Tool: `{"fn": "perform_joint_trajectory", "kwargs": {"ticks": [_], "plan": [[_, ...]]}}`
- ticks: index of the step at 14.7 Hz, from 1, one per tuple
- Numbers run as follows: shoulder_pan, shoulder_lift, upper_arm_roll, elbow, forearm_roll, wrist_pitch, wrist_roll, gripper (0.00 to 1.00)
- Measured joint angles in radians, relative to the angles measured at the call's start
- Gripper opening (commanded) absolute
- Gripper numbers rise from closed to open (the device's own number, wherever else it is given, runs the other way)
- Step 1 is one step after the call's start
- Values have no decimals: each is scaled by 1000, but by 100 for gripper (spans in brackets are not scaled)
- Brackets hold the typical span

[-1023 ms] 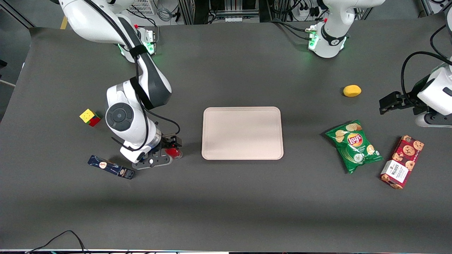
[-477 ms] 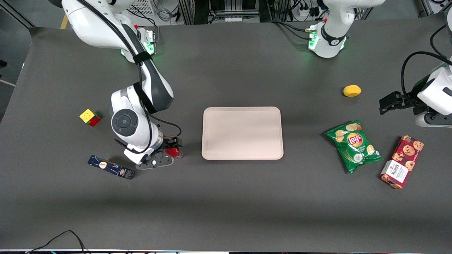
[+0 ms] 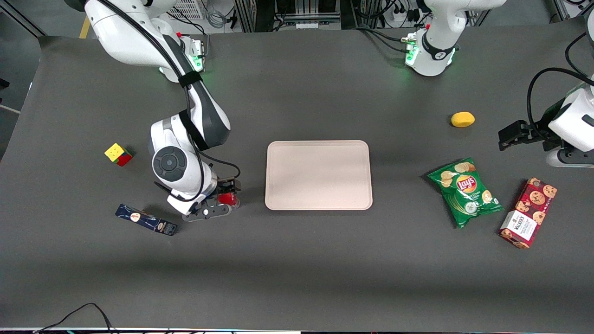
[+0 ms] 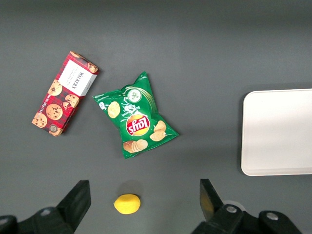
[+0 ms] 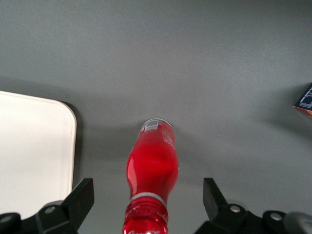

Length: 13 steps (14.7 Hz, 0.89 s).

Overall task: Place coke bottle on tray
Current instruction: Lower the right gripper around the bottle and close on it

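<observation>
The coke bottle (image 3: 228, 199) stands upright on the dark table, red with a red cap and a clear base, a short way from the tray toward the working arm's end. The right wrist view looks down on the bottle (image 5: 152, 170). My right gripper (image 3: 228, 194) is lowered over the bottle. In the right wrist view the gripper (image 5: 147, 195) is open, with one black finger (image 5: 83, 195) on each side of the bottle and a gap to each. The pale pink-beige tray (image 3: 318, 175) lies flat at the table's middle with nothing on it, and its rounded corner (image 5: 34, 146) shows beside the bottle.
A dark blue box (image 3: 145, 219) lies beside the gripper, slightly nearer the front camera. A colour cube (image 3: 118, 154) sits farther toward the working arm's end. A green chips bag (image 3: 465, 191), a cookie box (image 3: 528, 212) and a yellow lemon (image 3: 462, 119) lie toward the parked arm's end.
The right arm's wrist and elbow have shifted a little toward the tray. The gripper stays over the bottle, which has not moved.
</observation>
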Motion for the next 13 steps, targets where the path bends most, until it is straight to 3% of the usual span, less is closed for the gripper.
{"fn": "perform_joint_trajectory", "kwargs": {"ticks": [5,8,9,13], "plan": [[0,2,7,-18,0,0,0,73],[0,2,7,-19,0,0,0,25],[0,2,8,-19,0,-1,0,2],[0,-1,13,-18,0,-2,0,0]]}}
